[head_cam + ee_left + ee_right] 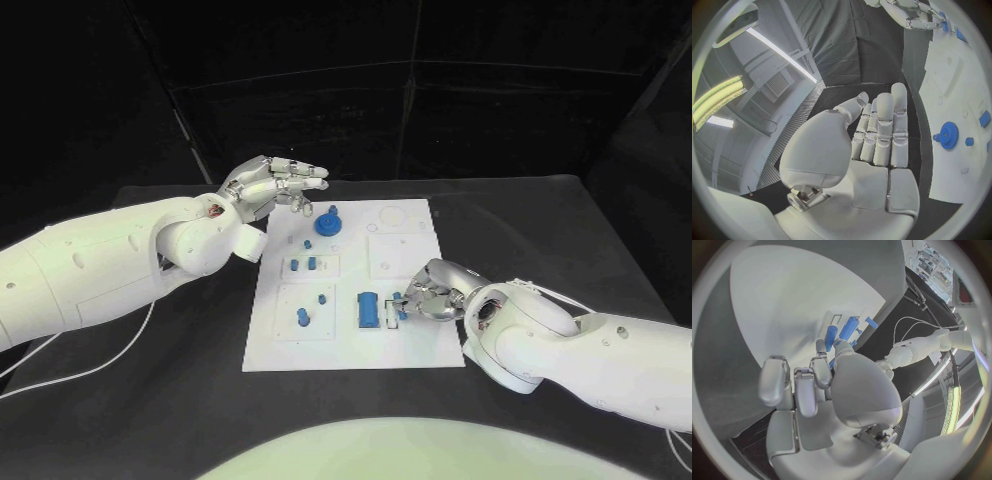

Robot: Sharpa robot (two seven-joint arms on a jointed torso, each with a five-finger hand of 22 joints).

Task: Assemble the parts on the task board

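Note:
The white task board (346, 345) lies in the middle of the black table. A blue gear (329, 222) stands near its far edge, also in the left wrist view as the blue gear (947, 135). Several small blue parts (303, 317) sit in the left recesses. A blue block (369, 310) lies near the middle. My right hand (433, 290) hangs low over the board's right side, fingers curled; its thumb and a finger pinch a small blue part (831, 339) beside the block. My left hand (274, 185) is raised off the board's far left corner, fingers straight, holding nothing.
White cables (87, 365) trail over the table by the left arm. The board's right half shows bare square recesses (392, 252) and round holes (392, 215). Black curtains close off the back of the table.

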